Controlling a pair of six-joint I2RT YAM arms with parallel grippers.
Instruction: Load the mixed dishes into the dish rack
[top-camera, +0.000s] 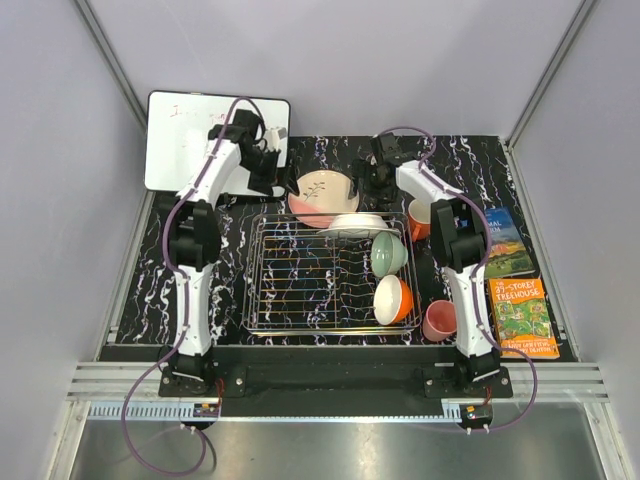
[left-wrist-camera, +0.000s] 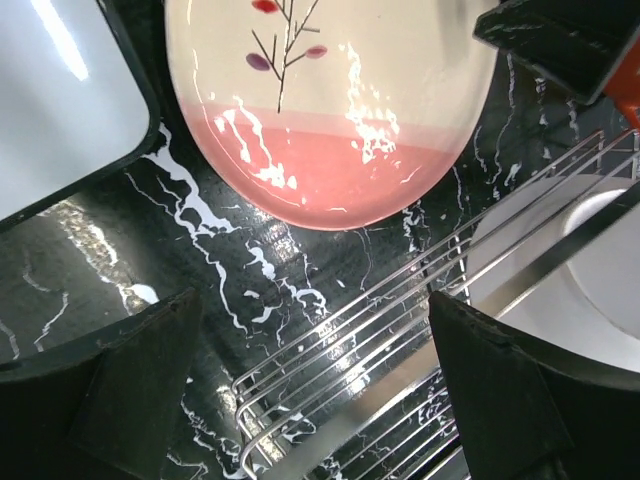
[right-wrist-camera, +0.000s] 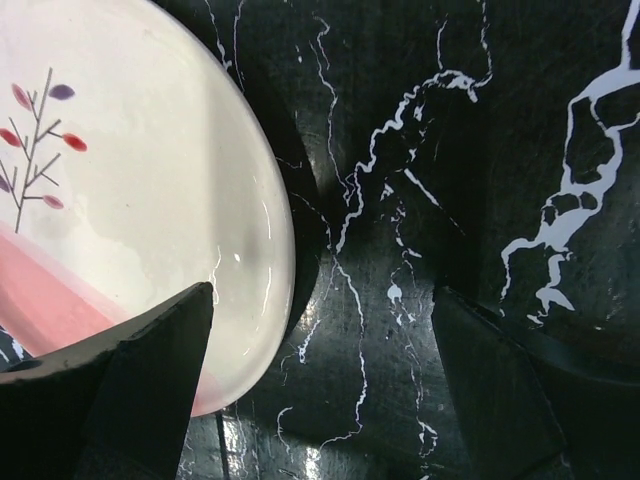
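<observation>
Right gripper (right-wrist-camera: 320, 300), jaws wide open and empty, hovers at the right rim of the pink-cream plate (right-wrist-camera: 130, 200); left gripper (left-wrist-camera: 315, 300) likewise open, empty.

place: robot lab cell | plain grey walls (top-camera: 350, 60), aluminium frame rail (top-camera: 110, 381) (purple cables (top-camera: 124, 425) trailing) | marbled tabletop (top-camera: 150, 290)

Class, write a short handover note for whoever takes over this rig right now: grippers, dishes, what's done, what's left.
Both open and empty: left gripper, right gripper, either side of the leaf plate, which lies on the table at the rack's far side.
Done: white plate, green bowl, orange bowl in rack.
To do: leaf plate, plus orange mug and pink cup, both right of rack.
</observation>
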